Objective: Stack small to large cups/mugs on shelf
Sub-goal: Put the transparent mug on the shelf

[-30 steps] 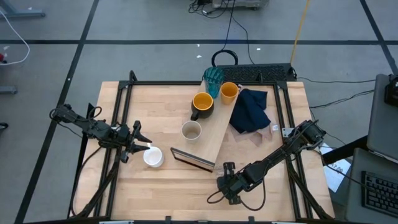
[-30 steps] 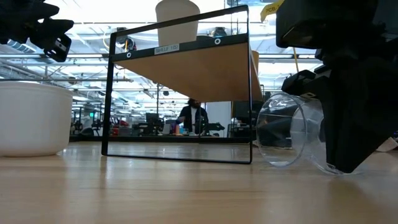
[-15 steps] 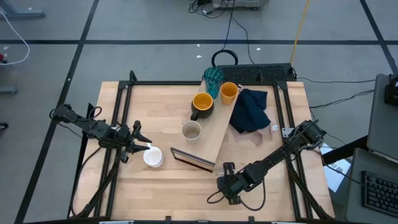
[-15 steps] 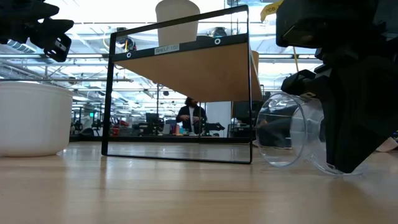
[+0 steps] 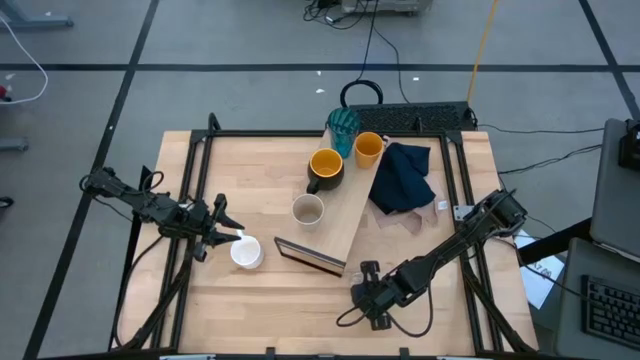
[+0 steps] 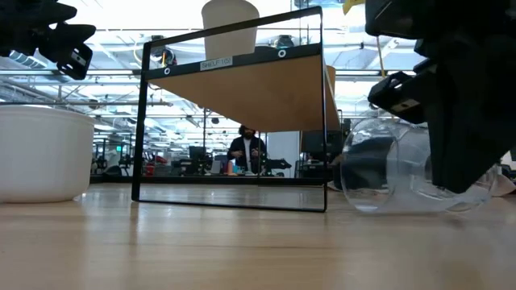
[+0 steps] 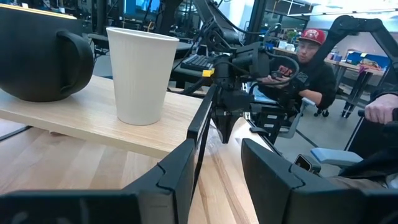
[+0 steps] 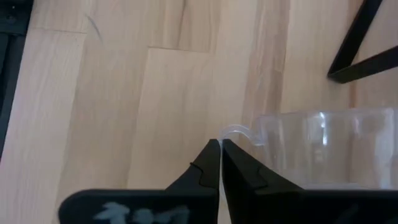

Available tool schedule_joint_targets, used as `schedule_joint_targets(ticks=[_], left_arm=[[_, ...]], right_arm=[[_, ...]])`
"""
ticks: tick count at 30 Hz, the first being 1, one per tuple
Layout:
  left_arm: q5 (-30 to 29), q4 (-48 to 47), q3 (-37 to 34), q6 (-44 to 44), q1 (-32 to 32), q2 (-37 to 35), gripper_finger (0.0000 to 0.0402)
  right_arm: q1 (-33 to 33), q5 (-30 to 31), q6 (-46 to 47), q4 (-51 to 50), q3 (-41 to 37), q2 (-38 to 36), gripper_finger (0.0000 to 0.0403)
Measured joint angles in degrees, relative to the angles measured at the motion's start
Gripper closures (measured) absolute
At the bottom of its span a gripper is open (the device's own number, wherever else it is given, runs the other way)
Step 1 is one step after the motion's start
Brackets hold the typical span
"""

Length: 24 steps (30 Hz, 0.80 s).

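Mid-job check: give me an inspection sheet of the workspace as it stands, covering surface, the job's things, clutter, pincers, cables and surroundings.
Surface: light-wood table, black frame rails.
Job's things: shelf holds teal tumbler, orange cup, dark mug and beige cup; white mug stands on the table; clear glass lies on its side.
Clutter: navy cloth beside the shelf.
Pincers: left pincer open beside the white mug; right pincer shut at the clear glass's handle.
Cables: black loop beyond the table's far edge.
Surroundings: seated person in the room behind.
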Motion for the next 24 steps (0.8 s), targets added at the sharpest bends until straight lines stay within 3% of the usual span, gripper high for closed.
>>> schedule_joint_targets(ticks=[24], left_arm=[[-0.61, 0.42, 0.0, 0.02, 0.0, 0.0, 0.0268]], right_arm=[[0.05, 1.8, 1.25, -1.07, 0.2, -2.41, 0.0402]])
